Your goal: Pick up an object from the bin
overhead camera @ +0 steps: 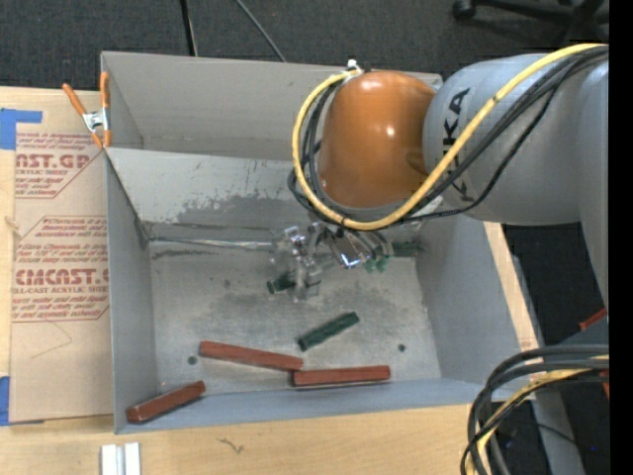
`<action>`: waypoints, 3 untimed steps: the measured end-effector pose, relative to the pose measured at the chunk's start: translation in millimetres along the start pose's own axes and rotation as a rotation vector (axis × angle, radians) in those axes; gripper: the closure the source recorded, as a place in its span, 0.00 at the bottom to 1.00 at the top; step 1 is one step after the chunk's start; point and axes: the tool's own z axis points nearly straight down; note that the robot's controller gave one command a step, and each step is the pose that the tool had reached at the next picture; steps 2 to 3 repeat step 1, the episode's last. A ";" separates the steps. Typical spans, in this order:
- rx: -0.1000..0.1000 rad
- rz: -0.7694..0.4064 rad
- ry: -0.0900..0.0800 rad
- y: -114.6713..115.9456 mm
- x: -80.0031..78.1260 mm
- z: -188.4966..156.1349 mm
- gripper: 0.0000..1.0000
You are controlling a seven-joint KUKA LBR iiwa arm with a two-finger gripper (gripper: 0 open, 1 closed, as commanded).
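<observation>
The gripper [303,270] sits low in the bin [198,97], tucked under the arm's orange cover [376,146]. From this angle I can't tell whether it is spread wide or pinched in. Take the dark green bar [328,331] lying slantwise on the floor as our marker: the gripper is up and a little left of it, nearer the far wall. Right at the gripper's tip, up-left of that bar, lies a small dark green piece [280,286], and that looks like the candidate, though I can't say it is gripped. Up-right of the bar, another small green bit [381,258] peeks out below the wrist. Just below the bar lie two red-brown sticks, one down-left [249,356], one directly beneath [341,375], their ends close together. A third stick [166,402] lies well off to the left, by the near corner. My read is that this is the grasp step, down at the floor. Next comes a firm close on that small piece, then a straight lift clear of the walls.
</observation>
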 end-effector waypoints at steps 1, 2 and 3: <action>-0.001 0.000 0.003 0.5 -1.1 -6.2 1.00; -0.001 0.000 0.003 0.5 -1.1 -6.2 1.00; -0.001 0.000 0.003 0.5 -1.1 -6.2 1.00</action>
